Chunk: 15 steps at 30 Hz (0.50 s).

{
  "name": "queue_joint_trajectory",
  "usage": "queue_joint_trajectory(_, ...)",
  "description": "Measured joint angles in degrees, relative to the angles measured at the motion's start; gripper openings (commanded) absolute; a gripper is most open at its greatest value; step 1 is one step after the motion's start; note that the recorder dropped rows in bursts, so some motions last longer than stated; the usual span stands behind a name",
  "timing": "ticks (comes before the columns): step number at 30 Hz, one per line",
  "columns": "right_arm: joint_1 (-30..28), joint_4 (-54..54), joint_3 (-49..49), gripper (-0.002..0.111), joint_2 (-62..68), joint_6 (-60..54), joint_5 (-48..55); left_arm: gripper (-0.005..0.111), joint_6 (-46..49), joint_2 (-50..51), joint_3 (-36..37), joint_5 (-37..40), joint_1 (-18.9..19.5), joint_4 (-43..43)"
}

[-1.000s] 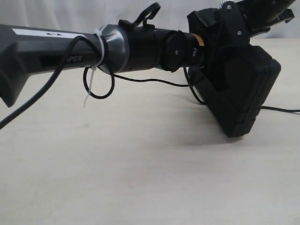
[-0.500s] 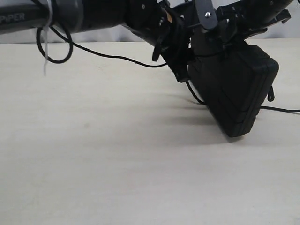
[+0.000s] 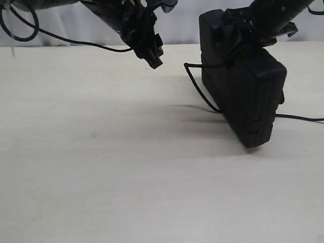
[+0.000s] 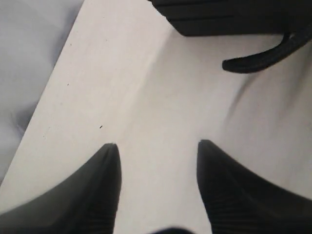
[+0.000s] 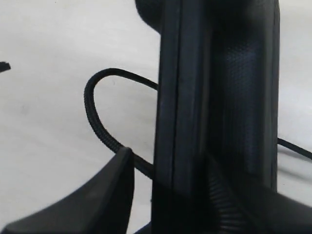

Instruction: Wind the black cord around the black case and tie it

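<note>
The black case (image 3: 248,101) stands nearly upright on edge, black cord (image 5: 89,105) arcing beside it; right gripper (image 5: 165,156) straddles it loosely, left gripper (image 4: 157,144) spread, empty.

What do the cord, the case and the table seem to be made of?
The cord: braided textile, matte; a fine woven pattern shows along it.
The case: hard plastic, probably; matte black with a pebbled grain and moulded seams.
The table: pale, smooth and matte, perhaps laminate or painted wood.
</note>
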Motion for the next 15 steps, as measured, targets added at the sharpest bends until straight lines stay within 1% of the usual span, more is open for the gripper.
queue_joint_trajectory(5, 3.42, 0.37, 0.00, 0.041, 0.26, -1.22, 0.26, 0.047, -0.12, 0.00, 0.00, 0.64, 2.38, -0.44)
queue_joint_trajectory(12, 10.29, 0.22, 0.00, 0.041, 0.47, -1.20, -0.34, 0.047, -0.12, 0.00, 0.00, 1.95, 2.69, -1.89)
queue_joint_trajectory(15, 11.93, -0.16, 0.00, 0.041, 0.47, -0.98, -0.68, 0.047, 0.20, 0.00, 0.00, 4.70, 2.69, -2.31)
